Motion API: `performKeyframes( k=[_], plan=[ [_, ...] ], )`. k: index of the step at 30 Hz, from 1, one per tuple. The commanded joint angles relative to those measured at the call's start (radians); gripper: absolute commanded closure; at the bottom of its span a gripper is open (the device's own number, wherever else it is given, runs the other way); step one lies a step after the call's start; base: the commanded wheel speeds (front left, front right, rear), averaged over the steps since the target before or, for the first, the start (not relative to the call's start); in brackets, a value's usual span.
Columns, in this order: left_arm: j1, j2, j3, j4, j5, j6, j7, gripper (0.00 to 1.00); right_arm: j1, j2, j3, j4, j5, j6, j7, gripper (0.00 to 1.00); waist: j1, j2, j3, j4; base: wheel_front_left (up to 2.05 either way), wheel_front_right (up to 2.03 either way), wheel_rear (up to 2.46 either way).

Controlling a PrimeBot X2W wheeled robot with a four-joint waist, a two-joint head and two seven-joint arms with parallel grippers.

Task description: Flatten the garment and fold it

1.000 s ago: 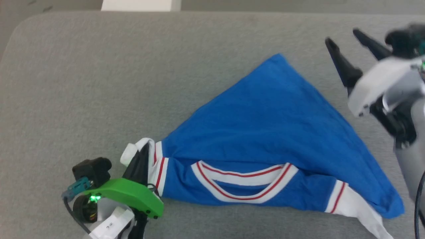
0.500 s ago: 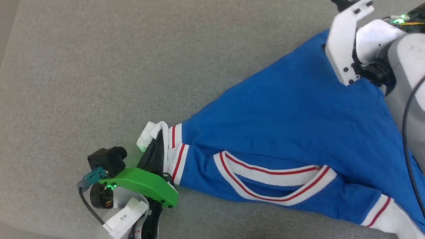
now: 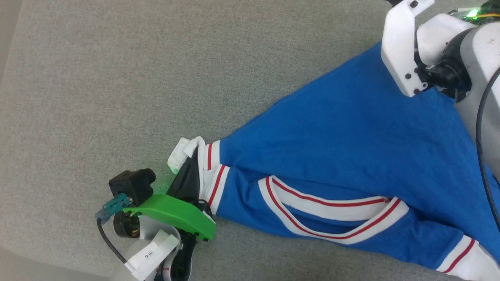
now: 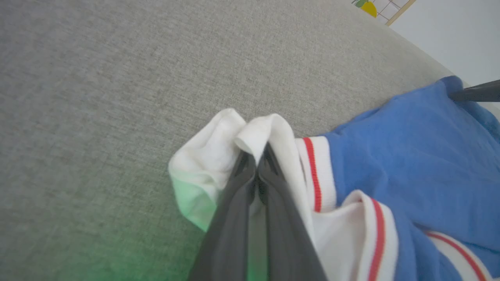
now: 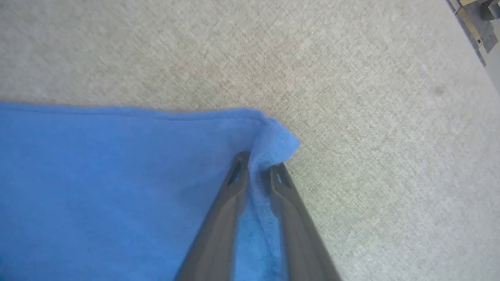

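The garment lies in a rough triangle on the grey table, royal blue with a red-striped white collar facing up. My left gripper is at its near left end, shut on the bunched white sleeve; the left wrist view shows the left gripper with its fingers pressed together in the cloth. My right arm reaches over the far corner. In the right wrist view the right gripper is closed narrowly on the blue corner, with fabric pinched between the fingers.
The grey cloth-covered table spreads wide to the left and beyond the garment. Its left edge and near left corner are close by. One dark finger of the right gripper shows at the far corner in the left wrist view.
The head camera has shifted. My right gripper, open above the table a second ago, has come down onto the garment's far corner and closed on it. The left gripper kept hold of the sleeve.
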Motion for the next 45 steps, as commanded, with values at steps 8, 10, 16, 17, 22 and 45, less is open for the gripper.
performKeyframes(
  k=[8, 10, 16, 17, 22, 45],
  plan=[
    [-0.003, 0.031, 0.015, 0.027, -0.012, 0.008, 0.005, 1.00, 0.074, 0.023, -0.114, -0.028, 0.022, -0.002, -0.164, 1.00, -0.0001, 0.0000, -0.089, -0.050, 0.00, 0.00, 0.00],
    [0.006, 0.041, 0.021, 0.024, -0.012, 0.014, 0.009, 1.00, 0.098, 0.025, -0.145, -0.051, 0.040, -0.002, -0.210, 1.00, -0.0001, 0.0000, -0.122, -0.070, 0.00, 0.00, 0.00],
    [0.045, 0.071, 0.041, 0.013, -0.021, 0.034, 0.027, 1.00, 0.247, 0.015, -0.259, -0.147, 0.119, -0.002, -0.342, 1.00, -0.0001, 0.0000, -0.234, -0.151, 0.00, 0.00, 0.00],
    [0.054, 0.075, 0.043, 0.010, -0.023, 0.038, 0.030, 1.00, 0.287, 0.015, -0.280, -0.166, 0.138, -0.002, -0.354, 1.00, -0.0001, 0.0000, -0.252, -0.166, 0.00, 0.00, 0.00],
    [0.094, 0.087, 0.052, -0.002, -0.033, 0.055, 0.043, 1.00, 0.495, 0.011, -0.364, -0.264, 0.188, -0.002, -0.384, 1.00, -0.0001, 0.0000, -0.324, -0.226, 0.00, 0.00, 0.00],
    [0.169, 0.102, 0.059, 0.001, -0.098, 0.045, 0.076, 1.00, 1.095, 0.159, -0.621, -0.562, 0.257, -0.002, -0.270, 1.00, -0.0001, 0.0000, -0.443, -0.264, 0.00, 0.00, 0.00]
  ],
)
